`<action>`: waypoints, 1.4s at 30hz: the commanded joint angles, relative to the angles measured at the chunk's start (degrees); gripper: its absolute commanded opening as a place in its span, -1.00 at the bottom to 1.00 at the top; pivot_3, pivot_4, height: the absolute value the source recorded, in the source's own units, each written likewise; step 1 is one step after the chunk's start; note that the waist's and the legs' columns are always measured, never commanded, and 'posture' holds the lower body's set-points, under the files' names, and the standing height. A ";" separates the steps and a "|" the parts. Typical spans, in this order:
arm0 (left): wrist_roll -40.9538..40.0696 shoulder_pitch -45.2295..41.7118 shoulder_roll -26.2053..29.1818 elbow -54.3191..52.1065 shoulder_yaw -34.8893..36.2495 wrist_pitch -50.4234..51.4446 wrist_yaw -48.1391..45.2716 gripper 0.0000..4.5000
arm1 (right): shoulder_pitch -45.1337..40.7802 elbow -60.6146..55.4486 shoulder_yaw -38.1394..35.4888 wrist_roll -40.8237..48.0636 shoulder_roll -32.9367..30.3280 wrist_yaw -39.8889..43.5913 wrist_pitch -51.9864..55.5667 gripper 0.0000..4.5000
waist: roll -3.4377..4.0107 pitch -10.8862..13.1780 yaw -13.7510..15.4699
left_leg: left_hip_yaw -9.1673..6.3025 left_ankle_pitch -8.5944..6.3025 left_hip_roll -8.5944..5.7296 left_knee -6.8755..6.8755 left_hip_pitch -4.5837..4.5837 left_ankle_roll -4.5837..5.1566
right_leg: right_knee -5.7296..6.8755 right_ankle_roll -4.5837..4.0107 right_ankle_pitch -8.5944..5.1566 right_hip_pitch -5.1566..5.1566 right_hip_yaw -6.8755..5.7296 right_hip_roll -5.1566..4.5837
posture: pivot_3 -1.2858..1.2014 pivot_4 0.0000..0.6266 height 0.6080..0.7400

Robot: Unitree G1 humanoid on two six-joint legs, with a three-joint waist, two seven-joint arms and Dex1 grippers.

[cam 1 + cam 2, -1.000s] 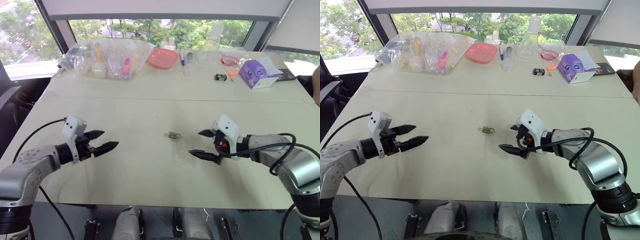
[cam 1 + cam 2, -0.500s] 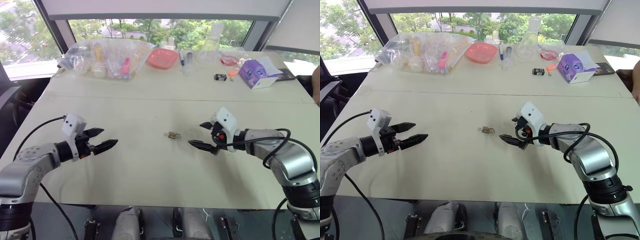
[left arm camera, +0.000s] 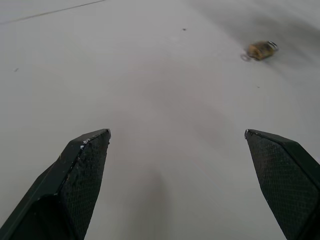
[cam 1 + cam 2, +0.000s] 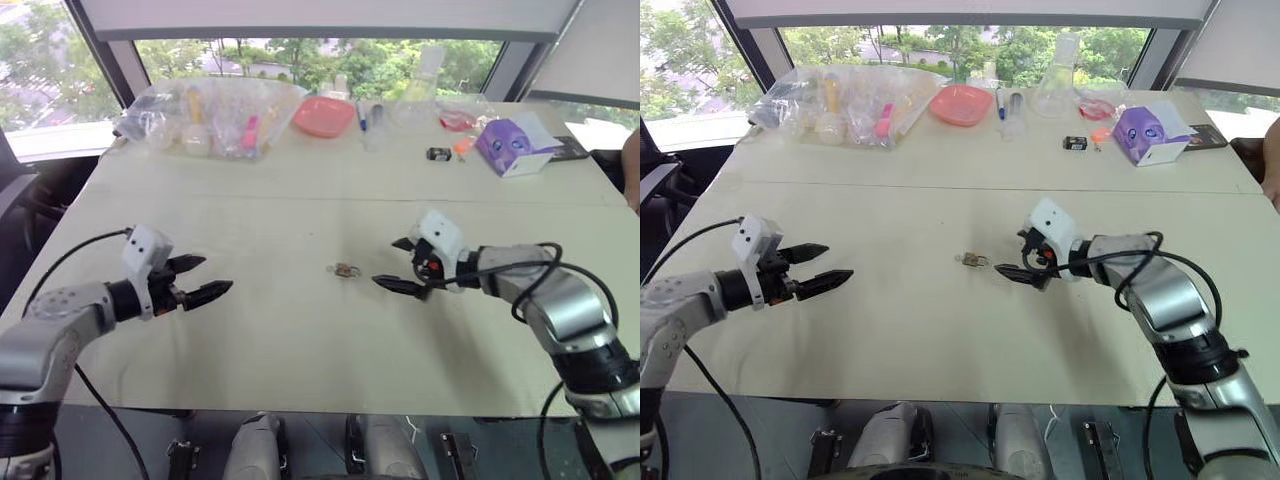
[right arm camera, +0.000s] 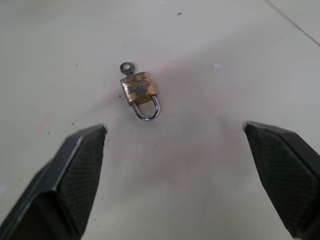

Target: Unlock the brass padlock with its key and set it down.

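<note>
The brass padlock lies flat on the pale table near its middle, silvery shackle closed, with the key sticking out of its bottom end. It also shows as a small brass block, the padlock. My right gripper hovers open just to the right of it, a short gap away, fingers spread wide and empty. Far to the left of the padlock, my left gripper is open and empty, pointing toward it.
Along the table's far edge lie clear plastic bags of small items, a pink dish, a glass flask, a small black object and a purple box. A person's arm shows at the right edge.
My right gripper has moved forward and left, closing in on the padlock. The left gripper has stayed about where it was. Both remain open.
</note>
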 commanded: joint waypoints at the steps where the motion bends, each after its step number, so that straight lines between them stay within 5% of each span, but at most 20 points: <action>1: -0.28 -3.73 4.21 0.65 -2.17 0.00 -6.74 0.98 | -6.17 6.55 6.09 -4.07 3.85 2.82 -2.92 1.00 | 0.00 0.00 -0.08 | 0.01 0.02 0.01 0.00 0.00 -0.04 | 0.00 0.00 0.00 -0.01 0.00 0.02 | 0.03 -0.52 1.00; 9: 1.53 -8.65 5.68 3.79 -4.08 -1.13 -9.38 0.98 | -13.37 20.34 12.24 -11.10 9.56 6.50 -8.11 1.00 | 0.04 0.03 0.29 | 0.33 0.08 0.00 0.07 -0.15 -0.13 | 0.00 0.06 0.01 -0.10 0.01 -0.02 | 0.03 -0.52 1.00; 19: 1.49 -5.43 2.12 1.13 -2.60 -1.06 -5.61 0.98 | -12.43 21.25 12.11 -14.09 9.41 7.86 -5.73 1.00 | 0.03 0.02 0.26 | 0.36 0.11 0.01 0.08 -0.12 -0.19 | 0.07 0.13 0.04 -0.11 0.03 -0.03 | 0.03 -0.52 1.00; 22: 1.65 -5.38 1.30 1.23 -2.70 -1.26 -4.81 1.00 | -11.45 19.46 12.88 -14.49 9.41 8.30 -5.99 0.64 | 0.02 0.02 0.27 | 0.36 0.11 0.01 0.09 -0.11 -0.19 | 0.06 0.14 0.05 -0.09 0.03 -0.03 | 0.03 -0.52 1.00; 28: 2.60 -7.35 0.18 3.49 -3.67 -1.94 -4.43 1.00 | -9.79 15.74 14.34 -16.48 9.65 8.16 -6.69 -0.70 | 0.02 0.02 0.15 | 0.36 0.13 0.01 0.09 -0.07 -0.21 | 0.10 0.14 0.05 -0.09 0.03 -0.02 | 0.03 -0.52 1.00; 32: 2.94 -9.95 -1.61 6.27 -4.49 -2.55 -4.62 1.00 | -8.91 13.58 13.70 -18.85 8.58 7.61 -10.76 -0.70 | 0.02 0.01 0.18 | 0.37 0.14 0.00 0.09 -0.03 -0.24 | 0.12 0.15 0.05 -0.07 0.03 -0.02 | 0.03 -0.52 1.00; 37: 0.29 -16.93 -7.62 13.46 -5.20 -0.51 -5.77 1.00 | -10.90 12.27 8.16 -22.04 8.92 1.41 -31.80 -0.70 | 0.02 0.02 0.28 | 0.39 0.16 -0.02 0.10 -0.06 -0.26 | 0.12 0.21 0.08 -0.08 0.02 -0.01 | 0.03 -0.52 1.00; 42: -0.78 -23.44 -13.17 17.87 -7.26 -0.32 -7.98 1.00 | -12.05 10.25 6.11 -24.32 9.38 -1.38 -36.94 -0.70 | 0.02 0.02 0.23 | 0.37 0.20 -0.02 0.10 -0.07 -0.32 | 0.12 0.33 0.07 -0.08 0.02 0.01 | 0.03 -0.52 1.00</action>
